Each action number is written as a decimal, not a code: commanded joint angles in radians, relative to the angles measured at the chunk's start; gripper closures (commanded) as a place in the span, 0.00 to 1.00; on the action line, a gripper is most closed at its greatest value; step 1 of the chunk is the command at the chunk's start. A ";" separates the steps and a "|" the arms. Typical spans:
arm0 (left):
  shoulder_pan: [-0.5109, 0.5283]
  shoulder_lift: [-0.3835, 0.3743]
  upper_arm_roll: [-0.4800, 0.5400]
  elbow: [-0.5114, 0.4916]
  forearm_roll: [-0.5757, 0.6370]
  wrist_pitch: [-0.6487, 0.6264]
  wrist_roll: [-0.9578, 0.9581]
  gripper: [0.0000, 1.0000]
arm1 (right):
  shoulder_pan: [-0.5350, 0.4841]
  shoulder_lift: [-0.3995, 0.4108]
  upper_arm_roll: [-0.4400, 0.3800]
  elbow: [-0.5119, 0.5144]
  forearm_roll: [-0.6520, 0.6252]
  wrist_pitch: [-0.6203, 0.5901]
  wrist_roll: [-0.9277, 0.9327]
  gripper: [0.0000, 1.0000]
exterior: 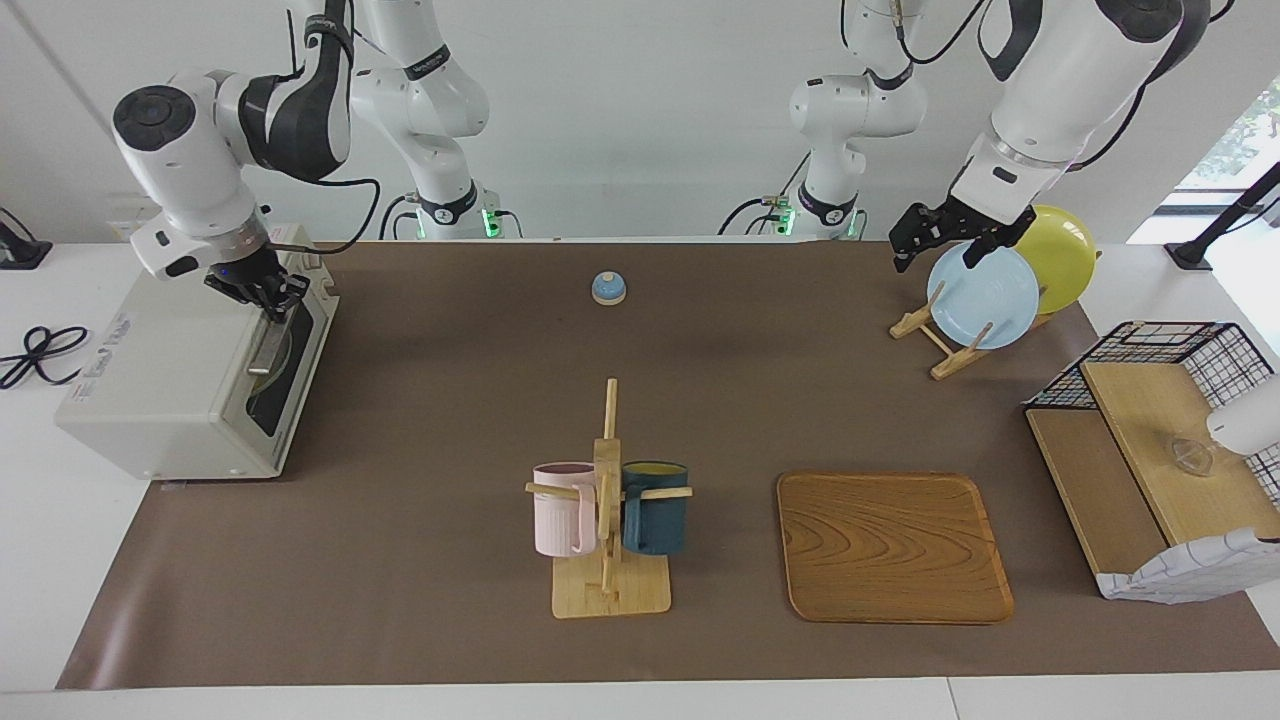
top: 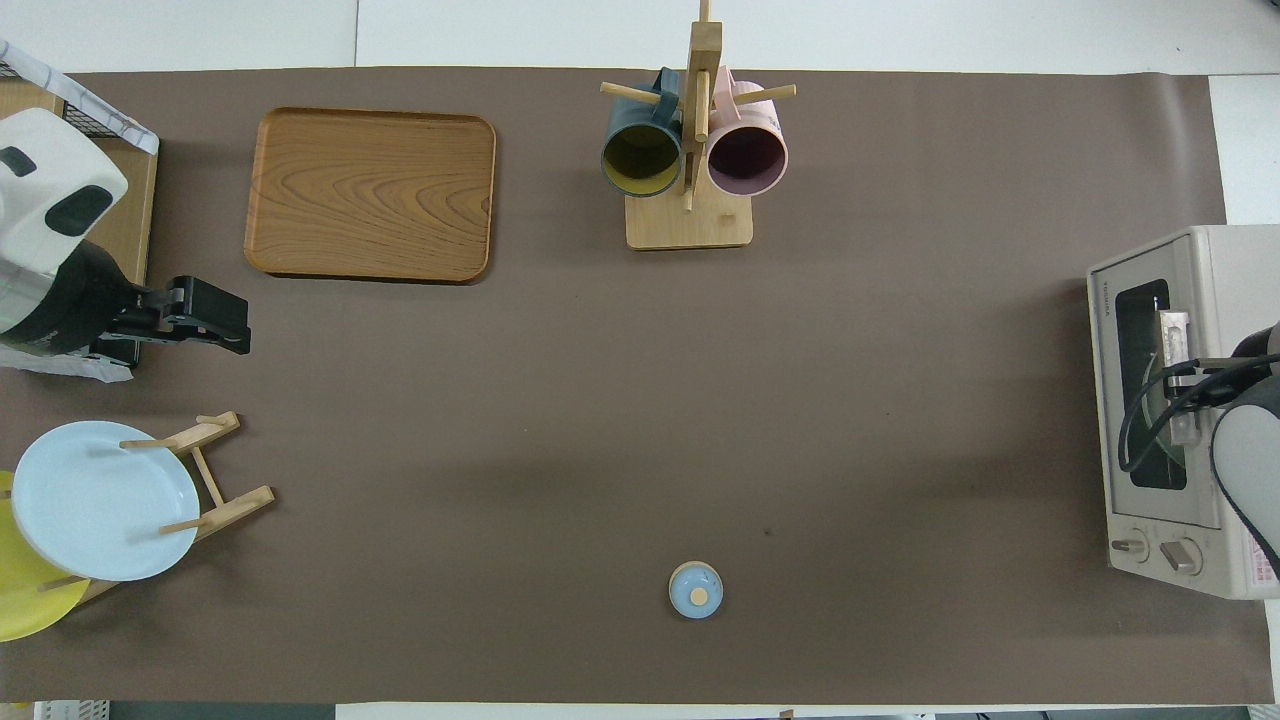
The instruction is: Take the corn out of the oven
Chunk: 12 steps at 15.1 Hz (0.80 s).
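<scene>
The cream-white oven [exterior: 170,380] stands at the right arm's end of the table, and its dark glass door [exterior: 285,375] is up and closed. It also shows in the overhead view [top: 1215,300]. The corn is hidden. My right gripper [exterior: 270,298] is at the middle of the door's metal bar handle [exterior: 267,350], right against it. In the overhead view the right gripper [top: 1182,385] lies over the handle [top: 1172,335]. My left gripper [exterior: 937,243] is open and empty, in the air over the plate rack's end of the table, and it also shows in the overhead view [top: 218,322].
A wooden rack [exterior: 945,345] holds a light blue plate [exterior: 985,295] and a yellow plate [exterior: 1065,255]. A wooden tray [exterior: 893,548], a mug stand [exterior: 610,570] with a pink and a dark blue mug, a small blue bell [exterior: 609,288] and a wire basket [exterior: 1165,440] are on the mat.
</scene>
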 commanded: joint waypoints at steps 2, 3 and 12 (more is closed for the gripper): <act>0.008 -0.001 -0.009 0.010 0.016 -0.019 0.002 0.00 | -0.005 0.026 0.006 -0.016 -0.004 0.028 -0.026 1.00; 0.009 -0.001 -0.008 0.010 0.016 -0.019 0.000 0.00 | -0.002 0.030 0.007 -0.018 0.003 0.034 -0.026 1.00; 0.009 -0.001 -0.008 0.010 0.016 -0.019 0.000 0.00 | 0.053 0.110 0.014 -0.059 0.082 0.166 -0.024 1.00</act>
